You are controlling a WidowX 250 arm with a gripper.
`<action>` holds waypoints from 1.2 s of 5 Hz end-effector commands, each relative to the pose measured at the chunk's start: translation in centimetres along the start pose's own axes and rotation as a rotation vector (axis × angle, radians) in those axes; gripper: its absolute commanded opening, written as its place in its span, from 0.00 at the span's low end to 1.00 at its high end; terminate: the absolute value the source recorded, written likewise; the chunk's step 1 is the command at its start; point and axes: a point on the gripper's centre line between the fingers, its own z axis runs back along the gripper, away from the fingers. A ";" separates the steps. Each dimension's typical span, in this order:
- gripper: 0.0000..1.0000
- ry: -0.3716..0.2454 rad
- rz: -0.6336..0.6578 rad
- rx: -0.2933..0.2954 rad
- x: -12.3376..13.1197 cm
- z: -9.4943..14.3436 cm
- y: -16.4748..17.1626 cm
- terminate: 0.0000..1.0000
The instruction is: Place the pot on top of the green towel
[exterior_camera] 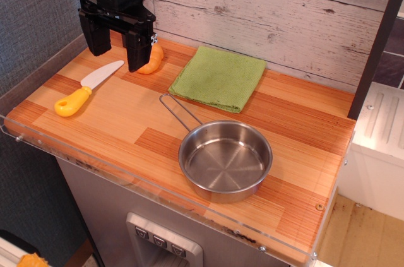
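Note:
The pot (pixel 225 161) is a shiny shallow steel pan standing upright near the front right of the wooden tabletop, its wire-loop handle (pixel 178 110) pointing back-left toward the towel. The green towel (pixel 218 78) lies flat at the back middle, near the plank wall, with nothing on it. My gripper (pixel 117 55) hangs at the back left, well apart from both, its two black fingers (pixel 137 51) spread open and empty above the table.
A toy knife (pixel 87 88) with a yellow handle and white blade lies at the left. An orange toy croissant (pixel 152 60) sits just right of the gripper. The table (pixel 113 128) has a clear plastic front rim. A white unit (pixel 382 153) stands to the right.

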 end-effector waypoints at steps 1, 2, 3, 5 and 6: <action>1.00 0.000 0.000 0.000 0.0 0.0 0.0 0.00; 1.00 -0.028 -0.045 -0.003 -0.1 -0.5 -3.6 0.00; 1.00 -0.104 -0.106 0.024 -1.5 -0.1 -8.4 0.00; 1.00 -0.201 -0.149 0.024 -3.4 0.1 -14.6 0.00; 1.00 -0.202 -0.159 -0.020 -3.7 -0.2 -16.9 0.00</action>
